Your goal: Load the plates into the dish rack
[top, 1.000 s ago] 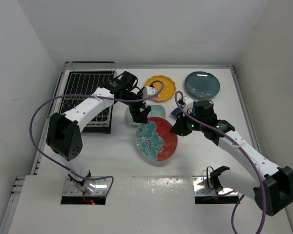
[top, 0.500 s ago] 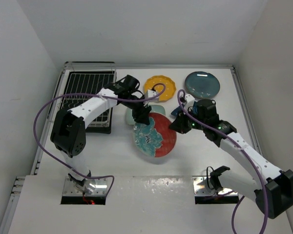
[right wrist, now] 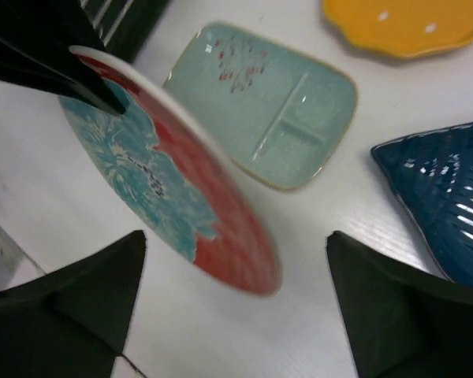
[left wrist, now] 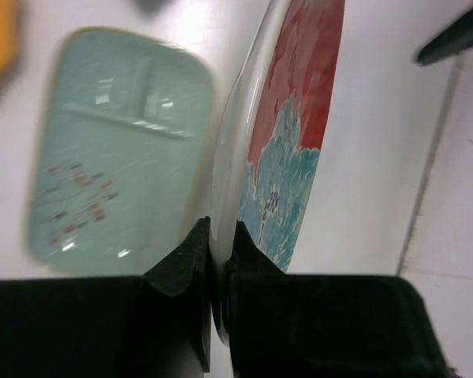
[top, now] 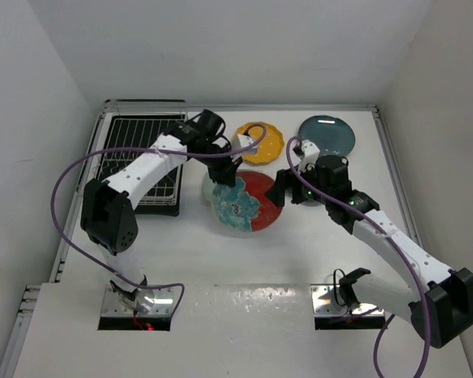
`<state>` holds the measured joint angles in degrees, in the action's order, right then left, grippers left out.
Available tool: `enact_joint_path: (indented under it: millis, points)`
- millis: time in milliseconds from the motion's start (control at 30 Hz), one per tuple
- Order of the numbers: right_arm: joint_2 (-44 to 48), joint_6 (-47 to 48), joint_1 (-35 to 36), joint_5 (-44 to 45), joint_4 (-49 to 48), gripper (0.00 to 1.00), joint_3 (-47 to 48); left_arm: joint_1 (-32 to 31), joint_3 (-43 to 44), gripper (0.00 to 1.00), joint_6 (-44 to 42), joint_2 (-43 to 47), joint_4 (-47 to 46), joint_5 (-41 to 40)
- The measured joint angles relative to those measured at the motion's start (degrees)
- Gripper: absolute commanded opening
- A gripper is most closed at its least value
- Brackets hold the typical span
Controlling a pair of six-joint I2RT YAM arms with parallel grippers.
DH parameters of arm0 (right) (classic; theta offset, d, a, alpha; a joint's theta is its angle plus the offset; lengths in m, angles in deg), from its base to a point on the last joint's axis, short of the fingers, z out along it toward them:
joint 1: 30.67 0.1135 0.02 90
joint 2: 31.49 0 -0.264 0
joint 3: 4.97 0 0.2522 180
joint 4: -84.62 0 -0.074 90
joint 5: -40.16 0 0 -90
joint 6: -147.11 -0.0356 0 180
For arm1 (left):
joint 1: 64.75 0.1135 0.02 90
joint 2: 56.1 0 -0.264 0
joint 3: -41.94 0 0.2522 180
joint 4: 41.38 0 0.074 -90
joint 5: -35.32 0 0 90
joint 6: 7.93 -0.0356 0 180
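Your left gripper (left wrist: 217, 244) pinches the rim of the red-and-teal floral plate (left wrist: 292, 157), tilted at frame centre; the right gripper (right wrist: 235, 236) stands spread beside. Carry it slowly, on edge, to the dish rack (top: 130, 138), upper left.

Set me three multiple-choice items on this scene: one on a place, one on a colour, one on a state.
1. In the top view, the dish rack sits:
A) at the left side of the table
B) at its right side
C) between the arm bases

2. The scalloped plate is:
A) yellow
B) green
C) black

3. The floral plate is:
A) lying flat
B) tilted, clamped at its rim by the left gripper
C) standing in the rack

Answers:
1 A: the rack lies along the left edge.
2 A: its surface shows yellow in the top and right wrist views.
3 B: the left wrist view shows the jaws pinching the rim.
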<state>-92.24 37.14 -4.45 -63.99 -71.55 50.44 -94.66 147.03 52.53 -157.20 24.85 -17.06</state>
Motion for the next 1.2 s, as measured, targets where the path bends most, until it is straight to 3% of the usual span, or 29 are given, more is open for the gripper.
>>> enact_joint_path:
  millis: [233, 400, 533, 667, 900, 1200]
  points:
    - [0.6, -4.7, -0.1, 11.9, -2.7, 1.00, 1.7, 6.6, 13.4, 0.00, 9.9, 1.7, 0.9, -18.0]
    - [1.5, -7.1, -0.1, 16.9, -2.6, 1.00, 1.7, 13.3, 24.0, 0.00, 15.1, 3.5, 0.1, -38.2]
    - [1.6, -7.8, -0.1, 18.2, -2.2, 1.00, 1.6, 19.1, 25.8, 0.00, 14.6, 6.4, -1.0, -53.5]
    - [1.5, -8.2, -0.1, 18.2, -2.1, 1.00, 1.4, 26.9, 22.4, 0.00, 13.2, 10.3, -1.9, -63.4]
    - [-3.4, -8.3, 0.0, 16.2, -0.1, 1.00, 4.0, 38.1, 10.1, 0.00, 12.1, 14.0, -5.6, -67.0]
    - [-5.8, -8.3, 0.5, 15.1, 1.2, 1.00, 7.2, 47.3, 2.7, 0.00, 14.1, 14.0, -8.1, -52.8]
